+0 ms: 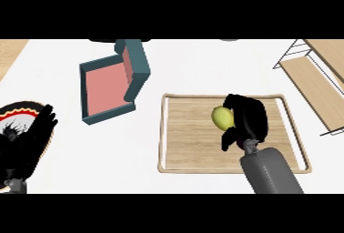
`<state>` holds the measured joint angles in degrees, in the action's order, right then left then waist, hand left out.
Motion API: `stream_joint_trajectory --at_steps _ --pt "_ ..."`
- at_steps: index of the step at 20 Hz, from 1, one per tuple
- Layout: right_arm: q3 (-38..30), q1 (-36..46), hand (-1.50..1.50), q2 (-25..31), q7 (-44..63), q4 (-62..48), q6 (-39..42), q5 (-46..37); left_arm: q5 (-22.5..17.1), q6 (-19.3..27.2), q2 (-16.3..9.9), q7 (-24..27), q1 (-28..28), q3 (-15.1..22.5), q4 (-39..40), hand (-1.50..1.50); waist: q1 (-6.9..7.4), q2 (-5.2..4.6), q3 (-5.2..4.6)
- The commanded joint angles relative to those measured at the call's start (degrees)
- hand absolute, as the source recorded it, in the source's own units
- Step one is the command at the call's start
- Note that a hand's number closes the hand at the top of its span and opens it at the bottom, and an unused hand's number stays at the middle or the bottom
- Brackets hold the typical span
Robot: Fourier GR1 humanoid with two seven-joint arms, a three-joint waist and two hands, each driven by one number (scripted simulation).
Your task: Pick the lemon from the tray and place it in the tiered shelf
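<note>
The right hand [246,119] is curling around the lemon [222,117] on the tray [188,150], the tiered shelf [316,82] sitting at 2 o'clock.

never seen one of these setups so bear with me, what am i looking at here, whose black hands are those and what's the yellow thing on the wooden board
This is one view from the robot's head, looking steeply down at a white counter. The grey forearms with black hands belong to the robot. Its right hand is over a wooden tray, fingers curled round the yellow thing, a lemon. Whether the lemon is lifted yet, I cannot tell. Its left hand rests open at the left edge, partly covering a patterned plate. A teal container with a pink inside lies to the left of the tray. At the far right is the tiered shelf, wire frame with wooden boards.
</note>
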<state>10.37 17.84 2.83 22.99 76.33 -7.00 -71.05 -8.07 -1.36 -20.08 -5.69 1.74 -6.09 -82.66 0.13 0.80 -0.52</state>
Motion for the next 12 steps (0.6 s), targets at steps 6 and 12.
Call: stream_joint_trajectory --at_steps 6,12 --pt "0.52 0.08 1.50 -0.80 -0.95 -2.91 -10.07 -5.89 1.01 -1.37 -0.55 -1.43 -1.33 -2.42 0.58 0.00 0.09 -0.85 0.53" --pt "-5.04 2.39 1.50 -2.01 12.01 5.86 -0.16 -7.16 0.98 -0.95 0.35 -2.81 -2.47 -2.19 -0.24 0.00 -0.28 -0.91 0.47"
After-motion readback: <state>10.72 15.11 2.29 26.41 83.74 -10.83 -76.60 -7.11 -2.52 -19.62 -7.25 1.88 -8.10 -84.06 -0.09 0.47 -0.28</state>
